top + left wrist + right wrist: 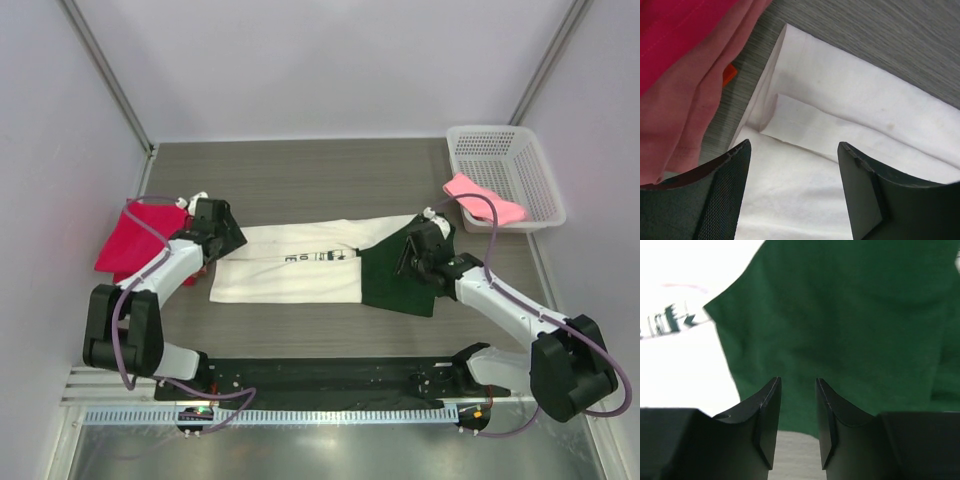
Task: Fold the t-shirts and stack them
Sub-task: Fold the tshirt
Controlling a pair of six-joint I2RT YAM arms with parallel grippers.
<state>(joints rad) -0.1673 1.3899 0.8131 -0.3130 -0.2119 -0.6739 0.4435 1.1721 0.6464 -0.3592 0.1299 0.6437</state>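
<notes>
Bolted on a black base plate (330, 375) at the near edge of the tabletop (300, 170): two arms, both reaching in toward the middle.

Laid flat across the middle of the tabletop, folded into a long band: the cream-white t-shirt (285, 272), with small black print (320, 257) along its centre and its dark green part (385, 282) toward the right edge.

Poised over the band's left end: the left gripper (215, 222) (795, 147), fingers (725, 185) spread wide above the white cloth, nothing between them. Seen close from that wrist: a turned-over flap (805, 125) at the shirt's corner.

Poised over the green part: the right gripper (415, 250) (798, 382), fingers (767, 415) a narrow gap apart, clamped on nothing, green cloth filling the wrist view beyond.

Heaped by the left edge, just beside the left gripper: the red-pink t-shirt (135, 235) (675, 30), overlapping a salmon t-shirt (695, 115), with a small orange tag (729, 75) at the salmon cloth's edge and a thin strip of bare tabletop between that cloth and the white corner.

Standing in the far right corner: a white mesh basket (545, 195), with the light pink t-shirt (480, 197) draped over its near left rim, partly inside, partly out.
</notes>
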